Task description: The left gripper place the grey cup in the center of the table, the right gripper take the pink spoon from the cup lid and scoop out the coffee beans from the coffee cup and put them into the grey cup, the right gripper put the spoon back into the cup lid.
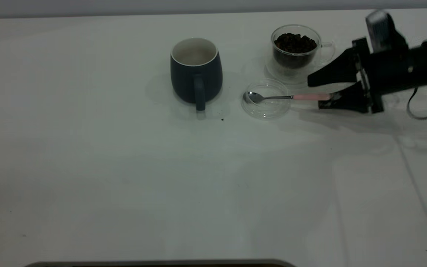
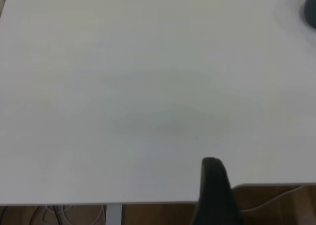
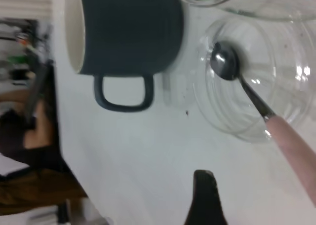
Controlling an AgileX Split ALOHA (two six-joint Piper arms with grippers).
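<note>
The grey cup [image 1: 196, 69] stands upright and empty at mid-table towards the back, handle towards the front; it also shows in the right wrist view [image 3: 123, 32]. The pink spoon [image 1: 287, 97] lies with its bowl in the cup lid [image 1: 266, 110] and its pink handle pointing right. My right gripper [image 1: 315, 93] is open, low over the table, its fingers on either side of the handle's end without gripping it. The coffee cup [image 1: 295, 46] holds coffee beans [image 1: 295, 42] just behind the lid. Of my left gripper only one finger [image 2: 213, 185] shows, over the table's edge, holding nothing.
The table [image 1: 124, 167] is white, with a few dark specks [image 1: 222, 119] in front of the grey cup. A black cable [image 1: 426, 107] hangs from the right arm. A thin shadow on the tabletop [image 1: 417, 193] runs along the right side.
</note>
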